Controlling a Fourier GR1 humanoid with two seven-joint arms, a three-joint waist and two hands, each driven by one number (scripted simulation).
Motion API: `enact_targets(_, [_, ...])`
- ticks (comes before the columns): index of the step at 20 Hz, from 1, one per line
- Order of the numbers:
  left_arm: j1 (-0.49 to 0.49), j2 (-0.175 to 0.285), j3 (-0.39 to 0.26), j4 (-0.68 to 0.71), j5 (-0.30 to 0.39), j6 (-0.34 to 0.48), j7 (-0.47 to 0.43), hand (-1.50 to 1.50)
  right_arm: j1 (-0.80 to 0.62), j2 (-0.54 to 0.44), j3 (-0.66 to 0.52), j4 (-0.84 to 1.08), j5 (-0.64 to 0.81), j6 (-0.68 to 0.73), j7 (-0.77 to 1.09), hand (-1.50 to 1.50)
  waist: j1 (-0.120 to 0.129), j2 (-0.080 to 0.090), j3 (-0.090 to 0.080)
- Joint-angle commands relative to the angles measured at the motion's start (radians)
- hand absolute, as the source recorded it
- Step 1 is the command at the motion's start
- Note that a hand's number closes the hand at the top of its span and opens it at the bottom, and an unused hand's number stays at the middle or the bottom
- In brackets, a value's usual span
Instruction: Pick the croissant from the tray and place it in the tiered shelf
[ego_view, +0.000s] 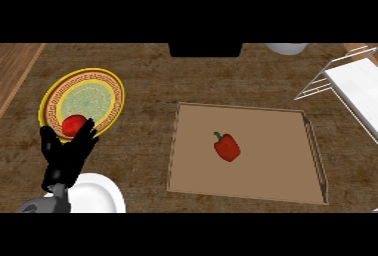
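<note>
One hand in view: left hand (68, 152), fingers straight and spread, holding nothing, resting low at the view's left. One tray (273, 167) to its right, apart from it. One red pepper (227, 148) lies alone near the tray's middle, well right of the hand. Its long axis runs near-to-far and its stem end points away and slightly toward the hand's side.

Two plates: patterned plate (85, 97) just beyond the fingertips, white plate (100, 197) beside the wrist. One round red fruit (72, 125) on the patterned plate, overlapped by the fingertips. One tiered shelf (354, 92) far right, beyond the tray.
</note>
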Motion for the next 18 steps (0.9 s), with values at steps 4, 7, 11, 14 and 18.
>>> enact_targets(4, [0.037,-0.018,-0.008,-0.009,-0.015,-0.005,-0.005,0.00,0.054,-0.087,-0.007,0.106,-0.073,-0.091,-0.020,1.50,0.003,0.000,0.000])
enact_targets(7, [-0.040,0.016,0.044,0.044,0.014,-0.021,0.019,0.00,0.123,-0.110,-0.024,0.120,-0.120,-0.170,-0.104,1.50,-0.001,0.001,0.000])
enact_targets(11, [0.032,-0.026,-0.012,-0.040,-0.025,-0.005,0.012,0.00,0.061,-0.143,0.019,0.168,-0.159,-0.164,-0.076,1.50,0.007,0.000,0.000])
enact_targets(14, [0.058,-0.051,-0.024,-0.049,-0.038,0.010,0.002,0.00,0.117,-0.175,0.014,0.113,-0.205,-0.120,-0.095,1.50,0.003,-0.001,0.000])
enact_targets(18, [-0.031,-0.025,0.009,-0.033,-0.028,0.015,0.059,0.00,0.157,-0.137,0.080,0.069,-0.196,-0.066,-0.036,1.50,-0.002,-0.001,0.000])
